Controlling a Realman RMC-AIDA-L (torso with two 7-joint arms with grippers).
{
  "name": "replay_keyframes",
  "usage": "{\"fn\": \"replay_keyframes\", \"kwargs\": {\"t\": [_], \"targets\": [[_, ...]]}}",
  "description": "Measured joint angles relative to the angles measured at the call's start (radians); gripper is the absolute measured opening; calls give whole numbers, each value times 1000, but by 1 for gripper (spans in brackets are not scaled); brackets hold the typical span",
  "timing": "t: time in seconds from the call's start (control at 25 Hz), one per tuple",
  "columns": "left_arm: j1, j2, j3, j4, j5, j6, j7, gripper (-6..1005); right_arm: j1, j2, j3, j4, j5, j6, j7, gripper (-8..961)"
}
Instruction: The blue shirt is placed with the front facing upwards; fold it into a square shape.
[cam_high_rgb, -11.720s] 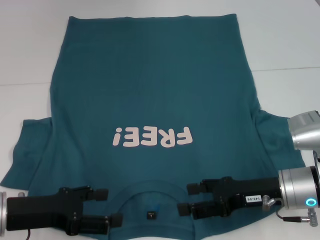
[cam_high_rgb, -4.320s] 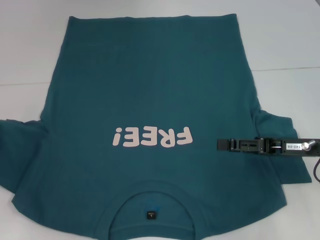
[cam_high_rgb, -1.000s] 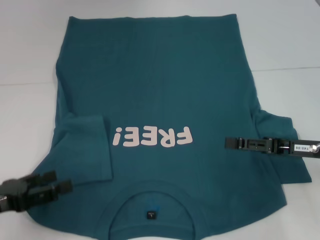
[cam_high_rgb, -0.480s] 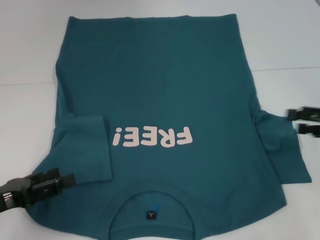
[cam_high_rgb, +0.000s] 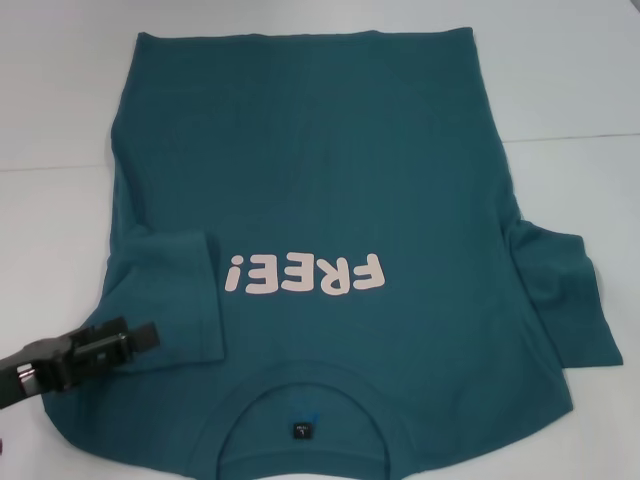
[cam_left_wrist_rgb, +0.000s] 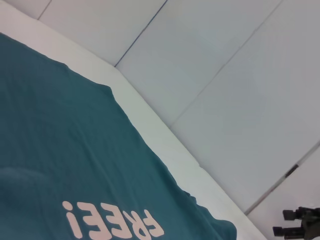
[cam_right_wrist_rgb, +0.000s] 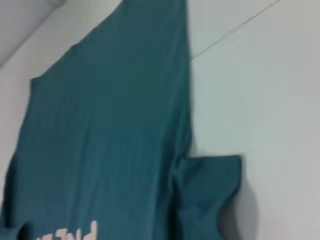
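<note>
Blue shirt spread flat, front up, over a pale, matte white worktop, collar at the near edge, hem at the far edge. Pale pink "FREE!" lettering across the chest, upside down in the head view. Small dark neck label inside the collar. Left sleeve folded inward onto the body, its cuff edge just beside the exclamation mark. Right sleeve spread outward on the worktop, somewhat rumpled where it joins the body.

Left hand low at the near left, black fingers reaching in over the folded sleeve. Fingers wide apart, nothing visibly between them; contact with the cloth not clear. Right hand out of the head view; a small black hand far off in the left wrist view, clear of the shirt, beyond its right edge, fingers parted with nothing between them.

Thin dark seam lines across the white surface beside the shirt. In the left wrist view, pale panels with dark joints beyond the worktop edge.
</note>
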Motion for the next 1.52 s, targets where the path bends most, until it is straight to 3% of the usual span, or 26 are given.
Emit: {"fn": "replay_keyframes", "kwargs": {"t": [0.28, 0.52, 0.68, 1.0, 1.52], "targets": [[-12, -2, -1, -11, -1, -18, -5, 950, 44, 26, -6, 30, -13, 91, -11, 897], [-8, -4, -1, -11, -13, -23, -8, 949, 105, 21, -32, 202, -21, 222, -4, 894], [-5, -4, 0, -11, -16, -23, -14, 949, 142, 31, -69, 248, -46, 297, -2, 891], [-6, -10, 0, -11, -16, -45, -14, 949, 199, 57, -102, 272, -54, 355, -1, 886], [-14, -11, 1, -24, -15, -53, -15, 950, 210, 55, -122, 299, -56, 368, 7, 879]]}}
